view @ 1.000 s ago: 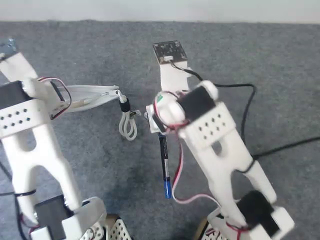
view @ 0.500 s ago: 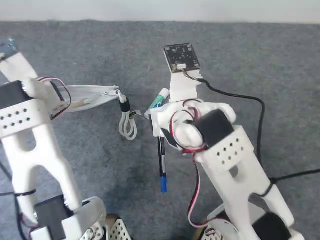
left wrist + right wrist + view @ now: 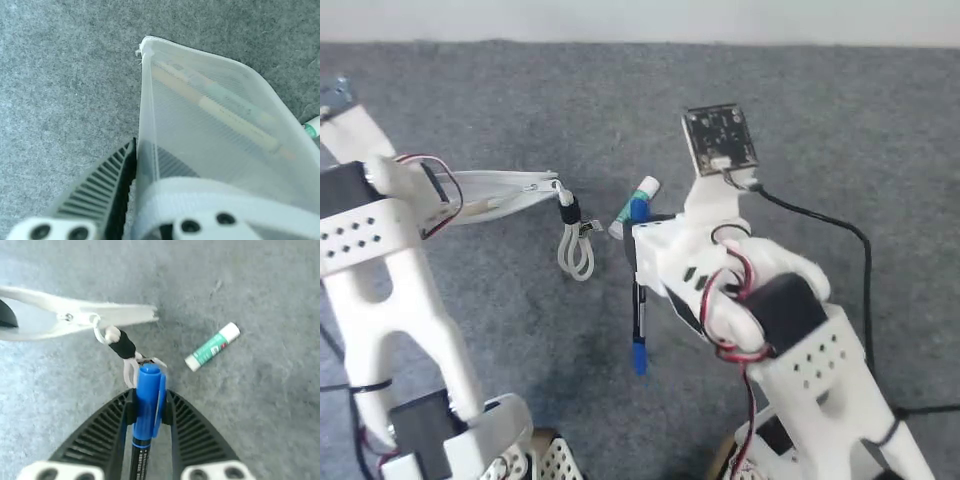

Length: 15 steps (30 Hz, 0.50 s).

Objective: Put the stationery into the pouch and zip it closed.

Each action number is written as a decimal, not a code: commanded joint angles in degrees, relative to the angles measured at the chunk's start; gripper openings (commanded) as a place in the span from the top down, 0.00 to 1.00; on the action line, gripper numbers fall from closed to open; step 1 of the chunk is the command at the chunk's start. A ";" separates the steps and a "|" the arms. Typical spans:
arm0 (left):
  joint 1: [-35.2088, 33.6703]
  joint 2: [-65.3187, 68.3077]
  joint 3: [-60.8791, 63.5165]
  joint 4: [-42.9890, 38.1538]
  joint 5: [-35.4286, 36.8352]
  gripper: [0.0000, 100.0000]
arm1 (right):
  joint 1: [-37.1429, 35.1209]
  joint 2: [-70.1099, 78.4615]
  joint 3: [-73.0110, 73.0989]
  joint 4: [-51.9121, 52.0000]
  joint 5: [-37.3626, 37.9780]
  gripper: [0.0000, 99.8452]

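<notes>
High view: right arm [image 3: 770, 310] shifted away from white mesh pouch [image 3: 510, 195], uncovering green-white glue stick [image 3: 646, 187] near pouch; right claw [image 3: 638, 250] pinches blue-capped black pen [image 3: 638, 320], pointing toward pouch; left claw [image 3: 142, 170] clamps pouch. Insertion pending.

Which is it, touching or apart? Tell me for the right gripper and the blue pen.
Touching. The right wrist view shows the right gripper shut on the blue pen, a finger pressed against each side of its cap with no gap.
</notes>
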 commanded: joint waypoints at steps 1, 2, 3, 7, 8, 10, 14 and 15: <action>1.49 -0.26 0.04 0.44 0.62 0.99 | -0.31 -5.23 2.37 -5.23 -0.53 0.99; 2.29 -0.26 0.04 0.79 0.62 0.99 | -0.31 -6.11 3.43 -6.20 -0.53 0.99; 2.64 -0.26 -0.04 0.97 0.62 0.99 | -0.31 -6.90 4.22 -7.08 -0.53 0.99; 2.81 -0.26 -0.04 0.97 0.62 0.99 | -0.31 -9.54 6.42 -9.27 -0.53 0.99; 2.99 -0.26 -0.04 0.97 0.62 0.99 | -0.31 -10.07 6.86 -9.71 -0.53 0.99; 3.08 -0.26 -0.04 1.05 0.53 0.99 | -0.31 -11.03 7.65 -10.77 -0.62 0.99; 3.16 -0.26 -0.04 2.02 -0.79 0.99 | -0.31 -12.88 9.67 -13.85 -0.62 0.99; 3.16 -0.26 -0.04 2.11 -0.79 0.99 | -0.31 -13.41 10.11 -14.55 -0.62 0.99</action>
